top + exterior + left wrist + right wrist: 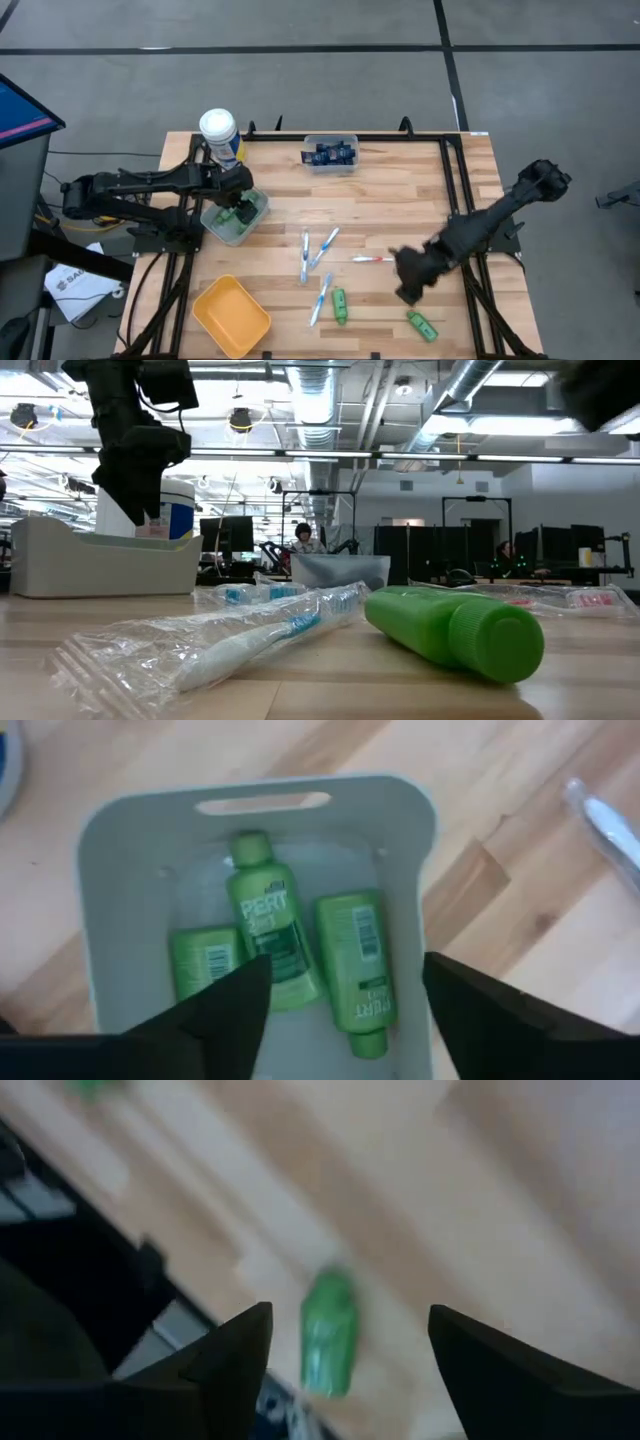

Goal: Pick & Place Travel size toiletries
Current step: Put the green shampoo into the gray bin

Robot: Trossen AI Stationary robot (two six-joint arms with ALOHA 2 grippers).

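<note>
My left gripper (345,1010) hangs open, pointing down over the grey bin (105,880), with nothing between its fingers. Three green bottles (268,930) lie on the bin's floor. In the high view this gripper (238,203) is at the table's left, over the same bin (232,222). My right gripper (350,1350) is open above the bare wood at the near right (408,288); a green bottle (330,1330) lies flat on the table below it. Two green bottles (340,305) (422,325), white-blue toothbrushes (318,248) and a red-and-white toothbrush (372,259) lie on the table.
A clear bin with navy tubes (330,152) stands at the far middle, a yellow bin (232,315) at the near left, and a white canister (218,135) behind the grey bin. A black frame (455,190) runs along the table's right side.
</note>
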